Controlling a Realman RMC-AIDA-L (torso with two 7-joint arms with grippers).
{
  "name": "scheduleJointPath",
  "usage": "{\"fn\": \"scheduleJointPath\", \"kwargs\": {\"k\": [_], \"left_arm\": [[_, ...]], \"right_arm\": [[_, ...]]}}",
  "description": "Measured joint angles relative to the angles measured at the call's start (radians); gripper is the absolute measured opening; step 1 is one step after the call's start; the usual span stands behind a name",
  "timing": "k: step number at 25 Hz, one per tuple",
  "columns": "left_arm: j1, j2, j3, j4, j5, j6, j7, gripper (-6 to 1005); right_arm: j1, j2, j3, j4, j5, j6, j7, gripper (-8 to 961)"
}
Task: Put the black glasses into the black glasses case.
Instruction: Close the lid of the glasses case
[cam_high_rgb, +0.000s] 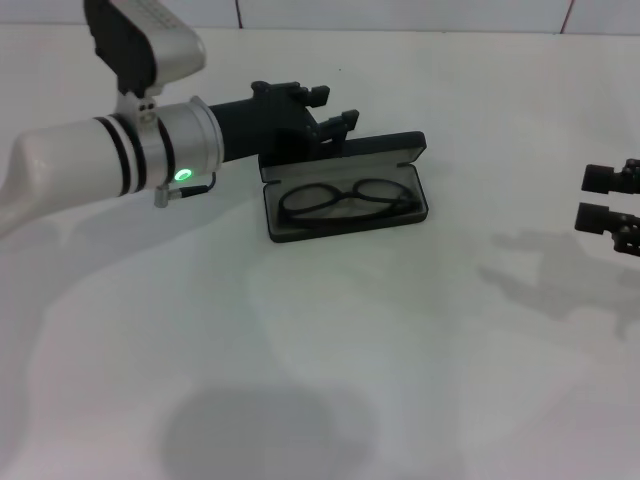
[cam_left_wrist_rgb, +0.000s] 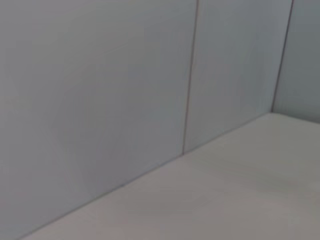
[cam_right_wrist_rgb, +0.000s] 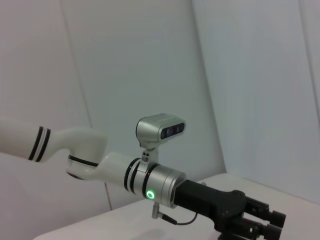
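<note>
The black glasses (cam_high_rgb: 348, 200) are lying inside the open black glasses case (cam_high_rgb: 345, 192), resting on its greyish lining, with the lid standing up along the far edge. The left gripper (cam_high_rgb: 335, 112) is reaching in from the robot's left and hovering just behind that raised lid, its fingers (cam_high_rgb: 343, 121) looking parted with nothing between them (the right wrist view is showing the same gripper (cam_right_wrist_rgb: 260, 225) from the side, also holding nothing). The right gripper (cam_high_rgb: 612, 200) is waiting near the table's (cam_high_rgb: 380, 340) right edge, well apart from the case; its jaws are standing partly open. The risk now is the lid: if the left gripper is pushing it closed off-centre, the light case may be sliding or tipping, and a temple arm sitting high could be getting pinched.
</note>
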Motion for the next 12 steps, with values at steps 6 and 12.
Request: {"fn": "scheduleJointPath", "kwargs": {"k": [6,12], "left_arm": [[0.002,0.0,0.068,-0.003,0.002,0.007,0.012,510],[0.035,0.002,0.104,0.008,0.015,0.07,0.023,510]], "right_arm": [[-0.01,-0.001,-0.003,0.004,0.0,-0.001,-0.002,456],[-0.011,-0.004,0.002,0.005,-0.002,-0.002,-0.003,549]]}}
